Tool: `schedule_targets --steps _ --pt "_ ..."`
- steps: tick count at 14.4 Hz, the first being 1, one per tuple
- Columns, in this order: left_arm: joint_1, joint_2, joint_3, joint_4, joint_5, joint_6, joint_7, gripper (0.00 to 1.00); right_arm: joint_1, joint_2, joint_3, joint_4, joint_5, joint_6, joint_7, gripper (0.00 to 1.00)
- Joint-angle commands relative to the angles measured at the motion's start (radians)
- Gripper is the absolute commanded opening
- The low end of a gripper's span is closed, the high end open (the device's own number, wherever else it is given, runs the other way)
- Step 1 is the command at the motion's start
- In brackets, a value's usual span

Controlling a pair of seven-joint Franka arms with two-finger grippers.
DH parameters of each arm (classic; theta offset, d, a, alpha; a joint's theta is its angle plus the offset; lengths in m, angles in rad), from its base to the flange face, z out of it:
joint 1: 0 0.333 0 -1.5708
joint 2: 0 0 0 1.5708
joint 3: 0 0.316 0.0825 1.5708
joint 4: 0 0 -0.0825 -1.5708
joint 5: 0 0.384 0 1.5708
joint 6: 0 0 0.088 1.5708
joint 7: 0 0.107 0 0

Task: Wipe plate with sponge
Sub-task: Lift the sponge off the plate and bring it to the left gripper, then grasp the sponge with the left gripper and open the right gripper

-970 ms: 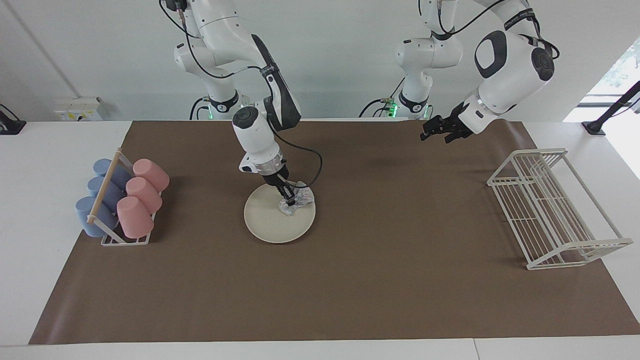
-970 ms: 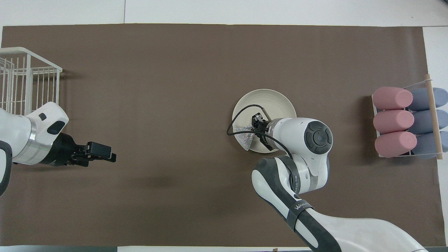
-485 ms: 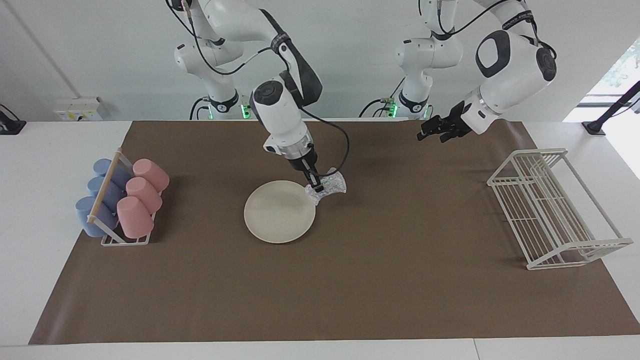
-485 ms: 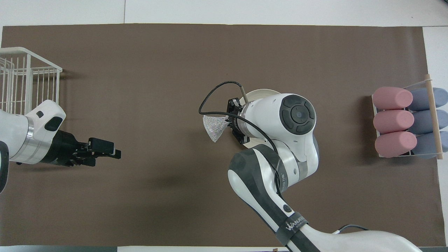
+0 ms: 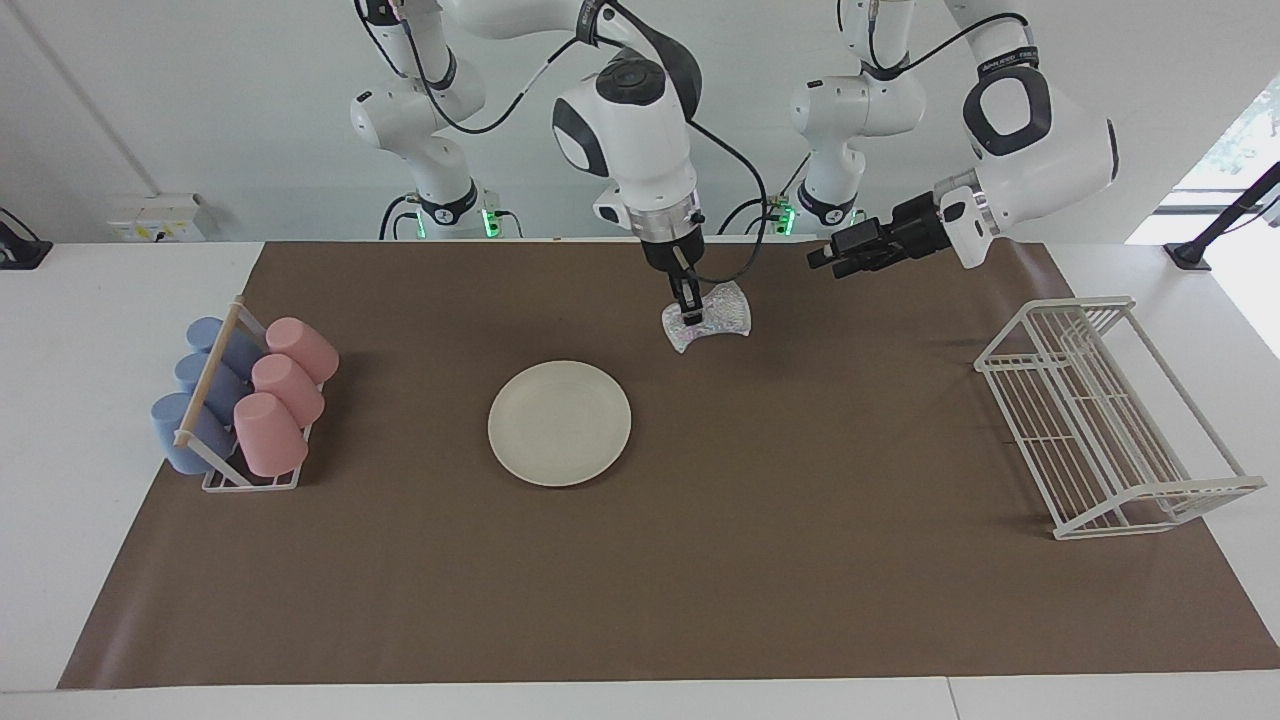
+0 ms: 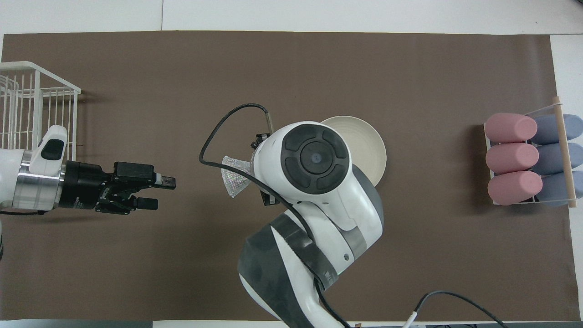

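Plate [image 5: 559, 423] lies bare; pink and blue cups [image 5: 283, 385] fill their rack [image 5: 250, 481].

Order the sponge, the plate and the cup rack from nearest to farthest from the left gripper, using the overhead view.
From the left gripper:
1. Sponge, held up by the right gripper, mid-table.
2. Plate, on the mat.
3. Cup rack, at the right arm's end.

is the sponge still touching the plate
Apart. The facing view shows the sponge lifted in the right end effector, shut on it, with bare brown mat between it and the plate.
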Motion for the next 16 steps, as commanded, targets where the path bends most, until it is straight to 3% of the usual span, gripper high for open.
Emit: schedule_targets --steps 1,5,10,15,16 --pt "0.005 -0.020 -0.003 -0.073 -0.148 0.036 0.024 1.00 0.037 0.027 -0.004 0.033 -0.037 -0.017 0.075 0.00" --pt "-0.062 -0.015 -0.006 -0.141 -0.242 0.151 0.037 1.00 0.077 0.021 -0.004 0.032 -0.082 -0.040 0.109 0.00" --pt "-0.114 -0.001 -0.007 -0.159 -0.275 0.222 0.035 1.00 0.082 0.016 -0.004 0.033 -0.088 -0.044 0.129 0.00" --pt "-0.153 -0.007 -0.007 -0.182 -0.288 0.240 0.029 0.91 0.076 0.016 -0.002 0.032 -0.103 -0.044 0.126 0.00" --pt "-0.153 -0.007 -0.007 -0.183 -0.304 0.245 0.027 0.81 0.076 0.018 -0.002 0.033 -0.103 -0.042 0.126 0.00"
